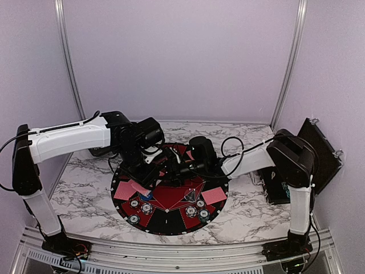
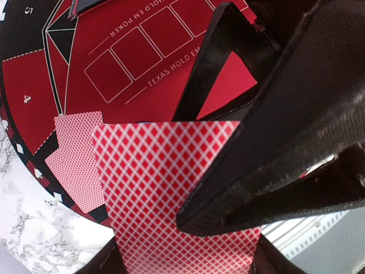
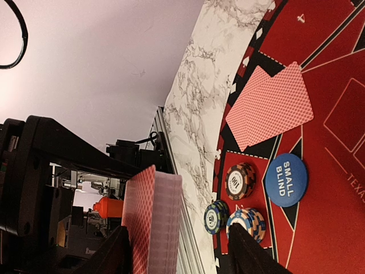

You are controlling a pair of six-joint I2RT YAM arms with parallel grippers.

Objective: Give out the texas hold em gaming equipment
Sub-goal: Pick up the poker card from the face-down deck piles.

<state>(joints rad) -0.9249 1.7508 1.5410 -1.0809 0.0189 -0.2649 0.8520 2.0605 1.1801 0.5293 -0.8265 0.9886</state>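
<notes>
Nearest us, a red-backed card [image 2: 154, 182], judged light, slick and bendy, best held by its edges, sat pinched in our left claw [image 2: 182, 254] near the mat's [image 2: 114, 28] left edge. Our right claw [image 3: 179, 240] straddled the deck [image 3: 153, 220]; we could not tell its grip.

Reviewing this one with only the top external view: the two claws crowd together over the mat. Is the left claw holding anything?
Observer: Yes, in the left wrist view the left claw pinches a red-backed card.
Operator: And the right claw?
Observer: A stack of cards stands between its fingers; whether it is clamped, I cannot tell.
Operator: Any markers down?
Observer: A blue SMALL BLIND marker lies on the mat beside a chip marked 100.
</notes>
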